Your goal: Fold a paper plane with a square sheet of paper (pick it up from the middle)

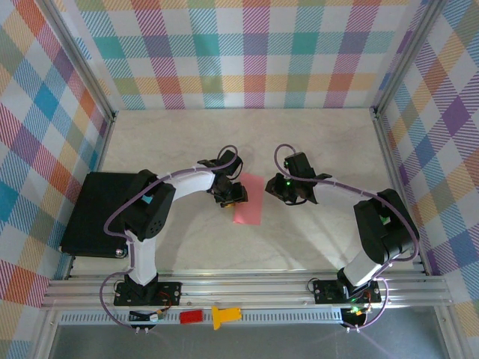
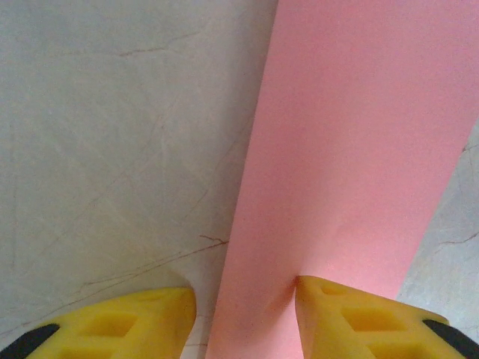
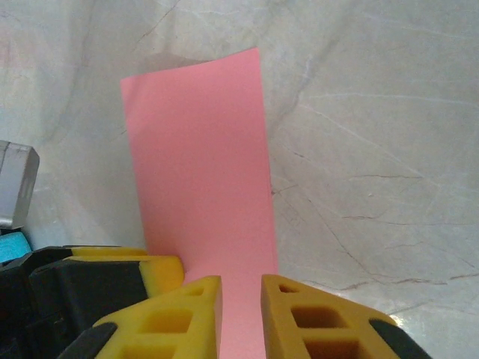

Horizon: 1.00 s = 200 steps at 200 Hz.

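The square sheet of paper [image 1: 248,200] lies flat on the marble table as a narrow salmon-pink rectangle, apparently folded in half. My left gripper [image 1: 232,196] is at its left long edge. In the left wrist view the left gripper [image 2: 243,288] is open and straddles that edge of the paper [image 2: 359,149]: one yellow fingertip [image 2: 322,292] touches the paper, the other sits over bare table. My right gripper [image 1: 287,191] is at the paper's right side. In the right wrist view the right gripper [image 3: 241,280] stands narrowly open over the paper [image 3: 202,164], with pink visible in the gap.
A black tray [image 1: 97,209] sits at the table's left edge. A small red block [image 1: 191,316] and a yellow piece [image 1: 224,316] rest on the front rail. Metal frame posts and checked walls enclose the table. A left-gripper finger [image 3: 161,271] shows beside the right jaws.
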Each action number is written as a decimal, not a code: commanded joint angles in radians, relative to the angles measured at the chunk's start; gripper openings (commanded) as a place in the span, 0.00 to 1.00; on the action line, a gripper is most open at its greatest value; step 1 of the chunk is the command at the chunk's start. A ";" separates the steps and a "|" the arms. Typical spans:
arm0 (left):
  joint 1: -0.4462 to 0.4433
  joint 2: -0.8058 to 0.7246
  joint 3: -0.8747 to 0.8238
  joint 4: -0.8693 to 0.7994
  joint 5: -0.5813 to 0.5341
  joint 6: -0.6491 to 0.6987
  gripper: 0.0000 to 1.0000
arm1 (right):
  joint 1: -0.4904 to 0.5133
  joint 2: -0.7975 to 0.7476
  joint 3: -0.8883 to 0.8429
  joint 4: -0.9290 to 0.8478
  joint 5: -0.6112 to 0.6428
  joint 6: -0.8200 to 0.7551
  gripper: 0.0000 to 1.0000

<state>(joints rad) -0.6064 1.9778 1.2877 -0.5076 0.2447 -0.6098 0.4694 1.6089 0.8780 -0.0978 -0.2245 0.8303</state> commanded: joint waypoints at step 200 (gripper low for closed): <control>0.007 0.159 -0.059 0.003 -0.096 -0.001 0.46 | 0.036 0.201 0.085 0.087 -0.225 -0.015 0.13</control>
<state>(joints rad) -0.6064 1.9907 1.2942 -0.5163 0.2451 -0.6132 0.4961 1.7802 0.9264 -0.0319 -0.4049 0.8295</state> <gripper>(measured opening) 0.460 0.143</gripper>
